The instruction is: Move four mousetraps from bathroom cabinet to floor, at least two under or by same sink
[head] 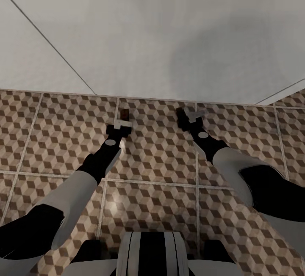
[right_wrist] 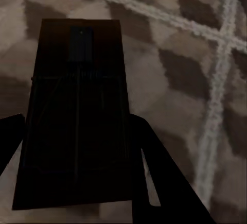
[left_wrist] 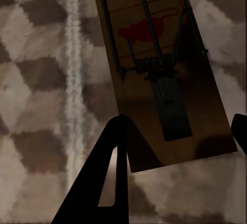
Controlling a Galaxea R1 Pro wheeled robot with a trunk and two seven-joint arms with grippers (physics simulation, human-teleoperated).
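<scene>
Two mousetraps show. One tan mousetrap (left_wrist: pixel 159 69), with black wire and a red mark, sticks out askew from my left gripper (head: pixel 120 127), whose fingers (left_wrist: pixel 114 152) press its near end on both sides. It hangs low over the cube-patterned bathroom floor (head: pixel 156 157), close to a grout line. The second mousetrap (right_wrist: pixel 77 121) looks very dark, in shadow, and is pinched between the fingers (right_wrist: pixel 149 172) of my right gripper (head: pixel 185 119). In the head view both traps, left (head: pixel 124 115) and right (head: pixel 181 115), are just short of a white surface.
A broad white panelled surface (head: pixel 161 34) with thin dark seams rises behind the floor strip and takes up the upper part of the head view. Open tiled floor lies between and beside my arms. My own base (head: pixel 150 252) is at the bottom.
</scene>
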